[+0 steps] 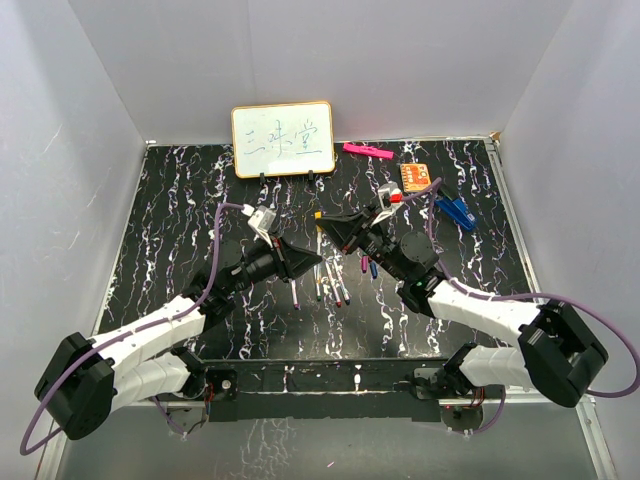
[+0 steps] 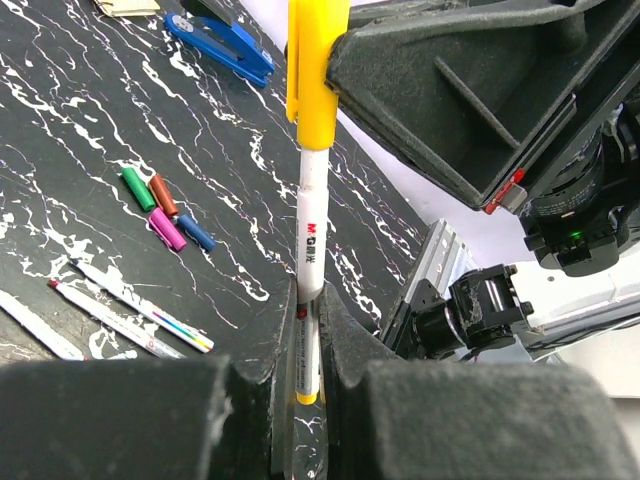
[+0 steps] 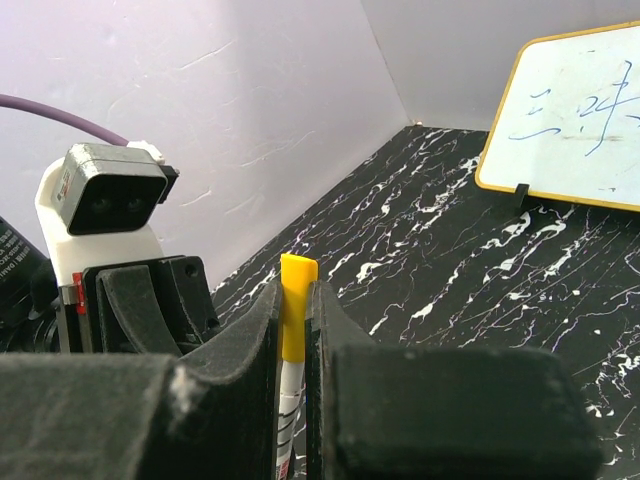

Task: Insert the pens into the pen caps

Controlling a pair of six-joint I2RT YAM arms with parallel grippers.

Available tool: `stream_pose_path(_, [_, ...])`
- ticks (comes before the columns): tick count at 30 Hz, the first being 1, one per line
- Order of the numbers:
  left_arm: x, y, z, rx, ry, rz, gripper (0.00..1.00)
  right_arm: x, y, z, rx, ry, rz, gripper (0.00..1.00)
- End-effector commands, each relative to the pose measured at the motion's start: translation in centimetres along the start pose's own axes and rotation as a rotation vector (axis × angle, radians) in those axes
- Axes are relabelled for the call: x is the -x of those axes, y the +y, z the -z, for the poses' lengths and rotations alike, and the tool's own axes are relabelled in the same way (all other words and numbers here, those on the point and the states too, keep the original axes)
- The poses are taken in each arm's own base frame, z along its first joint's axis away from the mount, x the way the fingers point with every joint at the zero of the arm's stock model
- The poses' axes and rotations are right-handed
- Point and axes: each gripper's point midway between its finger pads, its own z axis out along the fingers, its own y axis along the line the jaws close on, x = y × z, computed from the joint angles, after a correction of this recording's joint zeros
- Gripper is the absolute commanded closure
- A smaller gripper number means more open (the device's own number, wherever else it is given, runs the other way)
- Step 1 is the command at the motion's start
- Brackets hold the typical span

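Left gripper pinches the thin white-barrelled pen; right gripper clamps the short yellow plastic cap sitting over its top end.

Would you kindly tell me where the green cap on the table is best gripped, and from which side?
Probably from straight above, jaws closing across the middle of the green cap. It lies flat at the end of the row, so one long side is free; the red cap sits close along the other, leaving little room there.
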Motion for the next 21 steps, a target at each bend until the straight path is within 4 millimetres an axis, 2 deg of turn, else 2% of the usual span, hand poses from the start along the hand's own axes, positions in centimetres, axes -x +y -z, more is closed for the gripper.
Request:
stream_pose_path(1, [2.3, -1.6, 0.1, -0.053, -0.087, -0.064, 1.00, 1.6, 1.5, -0.7, 0.052, -0.048, -0.010, 1.00])
stream_pose_path(8, [3.7, -1.3, 0.6, -0.031, -0.178, -0.092, 1.00, 0.2, 1.5, -0.6, 0.058, 0.006, -0.025, 1.00])
stream_pose_path(15, [5.2, -1.6, 0.7, -0.032, -0.248, -0.121, 1.00, -2.4, 1.5, -0.2, 0.079, 0.097, -0.052, 1.00])
stream_pose_path(21, [5.6, -2.1, 0.6, -0.060, -0.271, -0.126, 1.00, -4.6, 1.5, -0.1, 0.098, 0.165, -0.072, 1.00])
